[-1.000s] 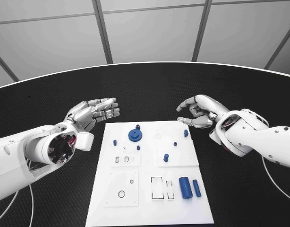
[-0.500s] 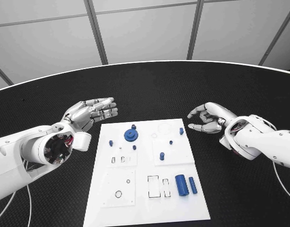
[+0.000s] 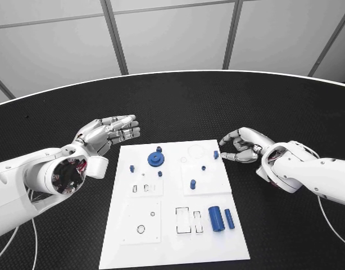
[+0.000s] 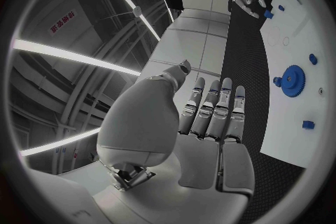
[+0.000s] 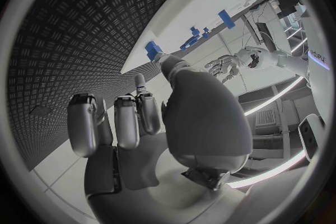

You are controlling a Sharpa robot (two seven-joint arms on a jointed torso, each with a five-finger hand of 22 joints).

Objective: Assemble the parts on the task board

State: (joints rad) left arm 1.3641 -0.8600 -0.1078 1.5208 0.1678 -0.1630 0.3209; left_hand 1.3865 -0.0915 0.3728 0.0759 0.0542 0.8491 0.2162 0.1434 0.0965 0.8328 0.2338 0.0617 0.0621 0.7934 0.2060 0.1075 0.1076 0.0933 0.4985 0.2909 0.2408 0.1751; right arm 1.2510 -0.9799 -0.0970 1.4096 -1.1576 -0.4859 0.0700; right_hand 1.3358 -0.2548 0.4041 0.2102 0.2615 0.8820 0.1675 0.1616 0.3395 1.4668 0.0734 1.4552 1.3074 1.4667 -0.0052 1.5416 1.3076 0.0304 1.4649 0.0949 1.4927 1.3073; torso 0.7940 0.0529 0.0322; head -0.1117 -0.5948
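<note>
The white task board (image 3: 172, 236) lies lengthwise in the middle of the table. A blue gear (image 3: 155, 159) sits near its far left corner, with small blue pegs (image 3: 193, 184) dotted around it. Two blue cylinders (image 3: 216, 218) lie side by side near the board's right edge. My left hand (image 3: 112, 132) hovers off the far left corner, fingers outstretched side by side, holding nothing. My right hand (image 3: 239, 145) sits at the board's far right edge with fingers half curled and nothing in them. Its thumb reaches toward a small blue peg (image 3: 216, 154), which the right wrist view shows as the peg (image 5: 153, 50) just off the thumb tip.
The black ribbed table (image 3: 189, 107) surrounds the board, with its curved white rim (image 3: 59, 90) at the back. Empty outlined slots (image 3: 185, 221) and round holes (image 3: 141, 229) mark the board's near half. In the left wrist view the gear (image 4: 293, 77) lies beyond the fingertips.
My right hand has come down and in toward the board's far right edge, closer to the small peg there. The left hand has stayed put. The camera has shifted slightly.
</note>
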